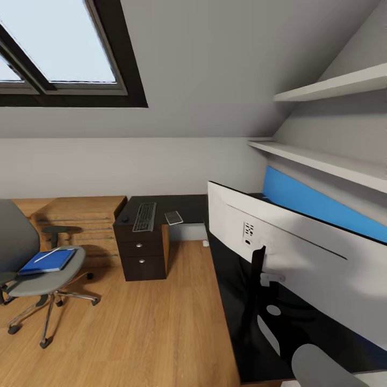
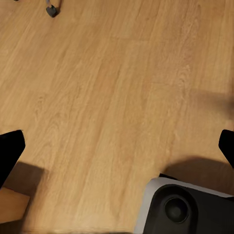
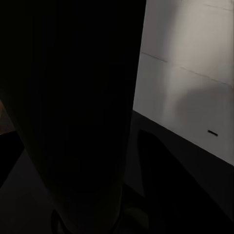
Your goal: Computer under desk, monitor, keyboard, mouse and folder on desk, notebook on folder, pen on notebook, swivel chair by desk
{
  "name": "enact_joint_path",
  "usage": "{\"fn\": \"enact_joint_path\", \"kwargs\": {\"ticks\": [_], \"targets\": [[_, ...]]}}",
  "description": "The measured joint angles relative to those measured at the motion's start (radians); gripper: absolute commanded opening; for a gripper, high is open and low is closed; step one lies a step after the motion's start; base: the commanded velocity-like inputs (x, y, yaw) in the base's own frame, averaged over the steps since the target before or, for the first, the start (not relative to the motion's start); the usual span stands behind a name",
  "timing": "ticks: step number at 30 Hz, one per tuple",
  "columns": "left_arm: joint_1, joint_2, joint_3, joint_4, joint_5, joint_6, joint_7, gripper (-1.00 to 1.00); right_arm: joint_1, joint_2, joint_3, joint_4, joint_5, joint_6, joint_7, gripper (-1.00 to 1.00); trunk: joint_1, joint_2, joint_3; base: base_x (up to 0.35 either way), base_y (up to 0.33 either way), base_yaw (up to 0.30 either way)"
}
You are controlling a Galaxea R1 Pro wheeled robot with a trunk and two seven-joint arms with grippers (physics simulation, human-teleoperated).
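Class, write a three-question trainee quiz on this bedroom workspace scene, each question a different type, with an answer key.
1. True or false: the folder lies on the desk.
2. Multiple choice: the keyboard lies on A) the wooden floor, B) the desk above the drawer unit, C) the swivel chair.
3. Fill in: the thin white pen rests on top of the ____.

Key: 1 false, it lies on the swivel chair's seat. 2 B. 3 folder.

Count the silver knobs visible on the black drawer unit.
2: upper knob and lower knob, both on the drawer unit front beneath the keyboard. The top drawer face is in shadow, so another may be hidden.
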Motion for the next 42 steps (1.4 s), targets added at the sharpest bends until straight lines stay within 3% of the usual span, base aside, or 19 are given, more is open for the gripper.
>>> {"fn": "enact_joint_path", "kwargs": {"ticks": [5, 24, 42], "targets": [[0.000, 0.000, -0.001, 0.000, 0.032, 0.000, -0.001, 1.00, 0.000, 0.000, 0.002, 0.000, 0.000, 0.000, 0.000, -1.00, 0.000, 0.000, 0.000, -0.004, -0.025, 0.000], [0.000, 0.003, -0.001, 0.000, 0.037, 0.000, -0.001, 1.00, 0.000, 0.000, -0.001, 0.000, 0.002, 0.001, 0.001, -1.00, 0.000, 0.000, 0.000, 0.000, -0.057, 0.000], [0.000, 0.003, -0.001, 0.000, 0.038, 0.000, -0.001, 1.00, 0.000, 0.000, 0.000, 0.000, 0.002, 0.000, 0.001, -1.00, 0.000, 0.000, 0.000, 0.098, -0.002, 0.000]]}}
